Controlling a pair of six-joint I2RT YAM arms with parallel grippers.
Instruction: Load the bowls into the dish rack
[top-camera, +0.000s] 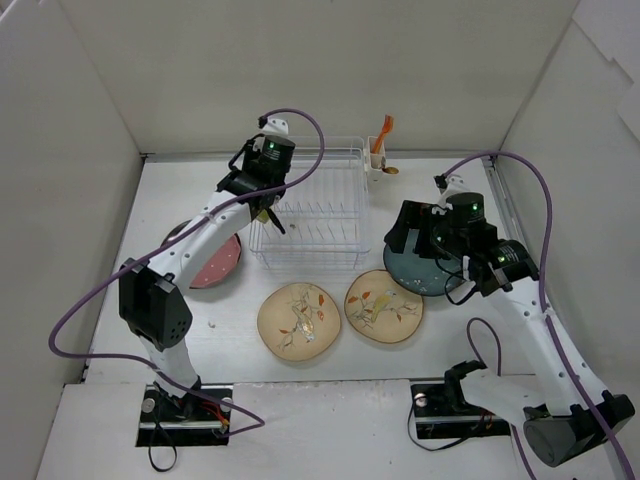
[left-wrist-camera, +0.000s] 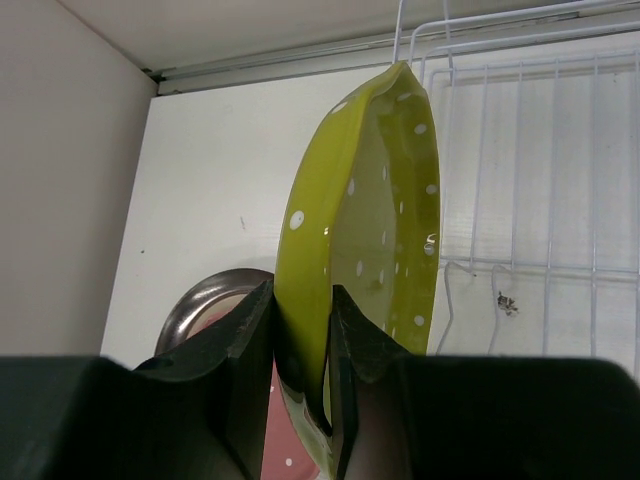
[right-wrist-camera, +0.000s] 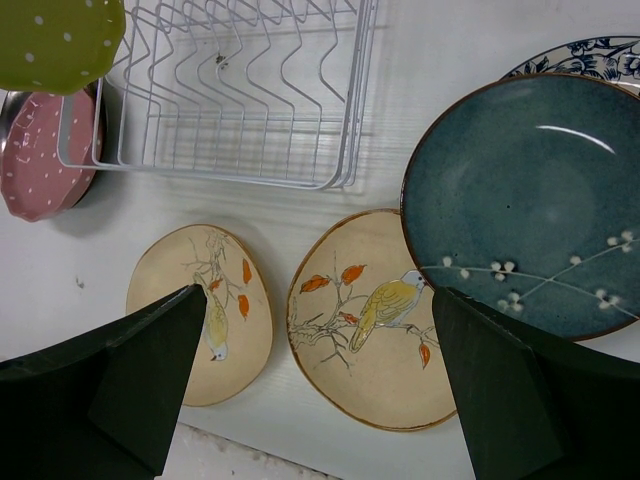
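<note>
The dish rack lies just to the right of the left gripper, the white table showing through its upright dividers. A small white utensil cup at the rack's far right corner holds an orange utensil. White panels wall in the table at the back and on both sides. The left gripper is clamped on the rim of the lime green bowl, which stands on edge between the fingers with its dotted hollow facing the rack. Below those fingers the pink bowl rests inside a grey metal-looking dish. The right gripper is spread wide with nothing between its fingers. Under that gap lies one cream bowl with a bird print, and the other cream bowl is beside the left finger. The dark teal bowl sits ahead of the right finger, overlapping a blue-and-white patterned dish beyond it.
</note>
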